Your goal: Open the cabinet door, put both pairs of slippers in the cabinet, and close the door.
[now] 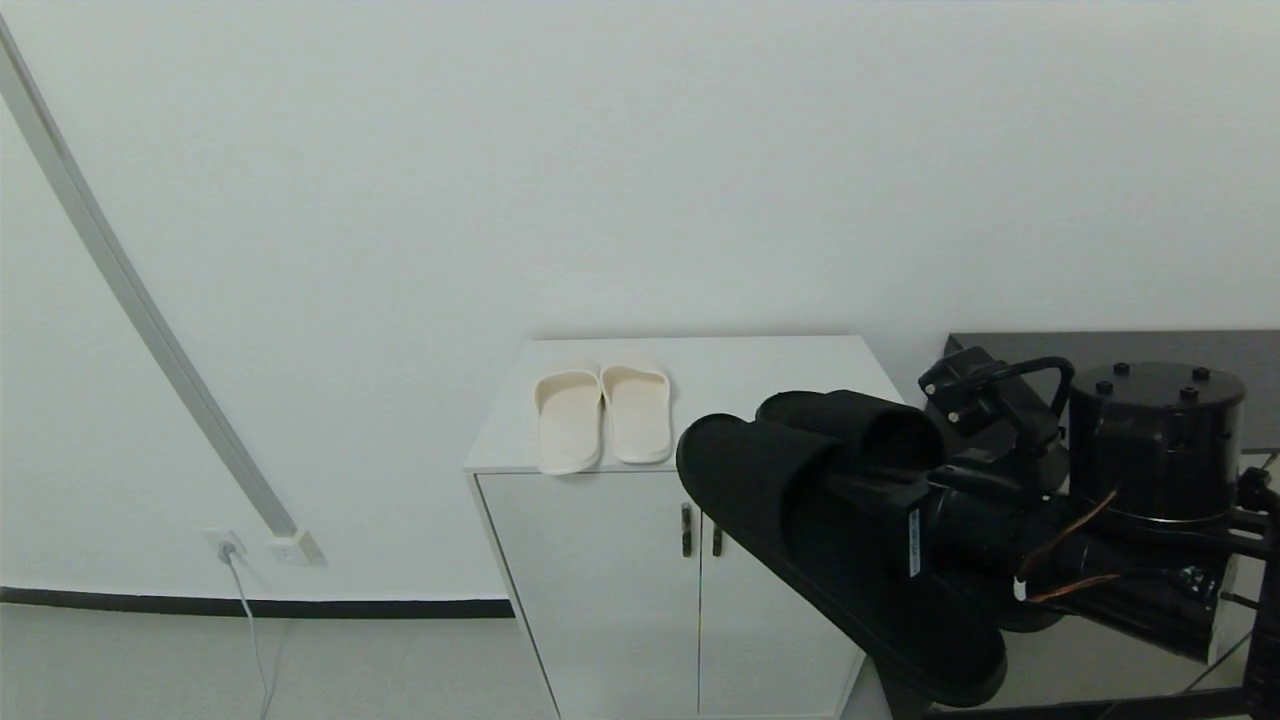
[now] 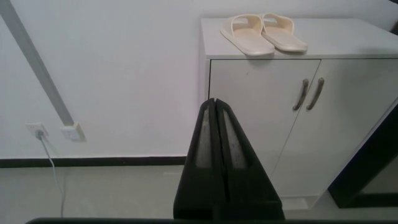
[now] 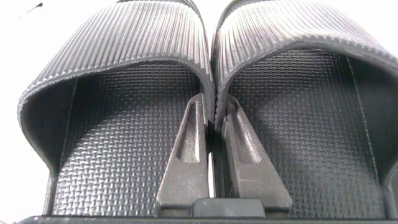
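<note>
the right pincer (image 3: 214, 106) clamps two black slippers (image 1: 800, 500) in the air near the cabinet (image 1: 750, 370), whose two doors (image 1: 600, 580) sit closed under two cream slippers (image 1: 603, 415); the left pincer (image 2: 215, 106) is closed, empty.

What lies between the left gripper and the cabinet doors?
Nothing; the left wrist view shows bare floor between the left gripper and the closed cabinet doors.

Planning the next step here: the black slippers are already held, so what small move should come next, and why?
Probably bring the left gripper to a door handle: both cabinet doors are shut, and the right gripper holds the black slippers.
</note>
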Robot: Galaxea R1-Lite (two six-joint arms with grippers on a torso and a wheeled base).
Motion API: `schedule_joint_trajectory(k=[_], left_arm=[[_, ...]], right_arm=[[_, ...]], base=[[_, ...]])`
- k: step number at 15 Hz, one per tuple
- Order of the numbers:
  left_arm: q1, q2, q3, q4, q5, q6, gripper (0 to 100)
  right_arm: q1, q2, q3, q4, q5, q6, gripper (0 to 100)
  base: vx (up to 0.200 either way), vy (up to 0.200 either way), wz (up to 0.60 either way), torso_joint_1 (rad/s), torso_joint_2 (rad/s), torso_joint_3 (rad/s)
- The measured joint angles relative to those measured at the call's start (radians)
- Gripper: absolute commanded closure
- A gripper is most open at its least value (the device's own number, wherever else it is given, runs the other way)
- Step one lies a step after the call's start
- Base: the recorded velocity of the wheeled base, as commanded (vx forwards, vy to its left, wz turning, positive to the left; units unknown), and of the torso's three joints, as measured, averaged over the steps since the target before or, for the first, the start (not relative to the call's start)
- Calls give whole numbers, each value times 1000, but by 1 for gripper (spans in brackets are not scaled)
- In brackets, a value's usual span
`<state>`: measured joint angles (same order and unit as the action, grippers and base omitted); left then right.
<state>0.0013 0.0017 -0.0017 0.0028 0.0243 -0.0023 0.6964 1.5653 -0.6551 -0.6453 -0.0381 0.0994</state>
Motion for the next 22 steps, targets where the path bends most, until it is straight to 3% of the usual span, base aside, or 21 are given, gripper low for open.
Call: schedule_joint_trajectory(k=[8,13,14,22], left_arm=[[0,0,0,0,0,-1,100],[0,0,0,0,-1,2,100],[0,0,0,0,-3,2,0],[0,0,0,0,-2,2,0]], right_arm=[[4,-47,48,0,23,-9,100],[6,-56,51,0,21,-9,100],[7,-58,51,0,21,-9,100],[9,-60,57,-1,20,-23,100]], base=[[0,0,0,0,0,0],[0,0,0,-141,311,178],[0,0,0,-154,354,193],[0,0,0,-179,410,234]])
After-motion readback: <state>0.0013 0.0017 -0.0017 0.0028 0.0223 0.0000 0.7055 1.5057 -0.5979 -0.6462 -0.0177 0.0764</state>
